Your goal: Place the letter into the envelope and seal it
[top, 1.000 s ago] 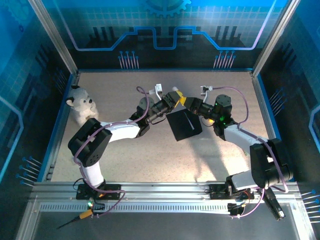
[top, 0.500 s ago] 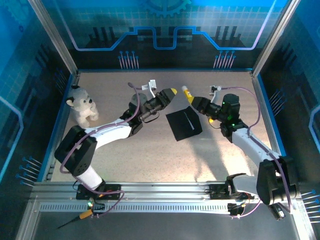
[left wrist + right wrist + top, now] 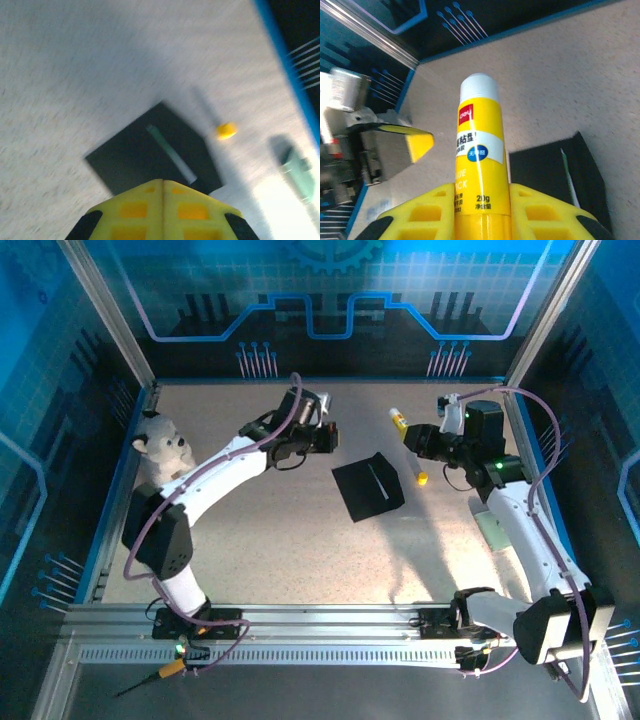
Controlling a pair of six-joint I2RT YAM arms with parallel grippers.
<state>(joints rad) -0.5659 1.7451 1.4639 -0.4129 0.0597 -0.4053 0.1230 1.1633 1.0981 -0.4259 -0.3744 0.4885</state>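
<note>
The black envelope (image 3: 366, 490) lies flat mid-table, with a thin white-green sliver of the letter (image 3: 376, 480) showing along its flap line. My left gripper (image 3: 322, 434) hovers to the envelope's back left, shut and empty. In the left wrist view its joined yellow fingertips (image 3: 162, 182) sit over the envelope (image 3: 135, 157) and the letter sliver (image 3: 169, 149). My right gripper (image 3: 410, 436) is off the envelope's back right corner, shut on a yellow glue stick (image 3: 399, 421). The uncapped glue stick (image 3: 480, 145) stands between the right gripper (image 3: 482, 192) jaws, with the envelope (image 3: 545, 167) beyond.
A small yellow cap (image 3: 422, 478) lies on the table just right of the envelope, also seen as the cap (image 3: 226, 130) in the left wrist view. A pale green flat piece (image 3: 493, 530) rests further right. A white plush toy (image 3: 160, 450) stands at the left edge.
Both arms have drawn back from the envelope and apart: the left gripper went left, the right one back and right with the glue stick. The envelope has stayed in place.
</note>
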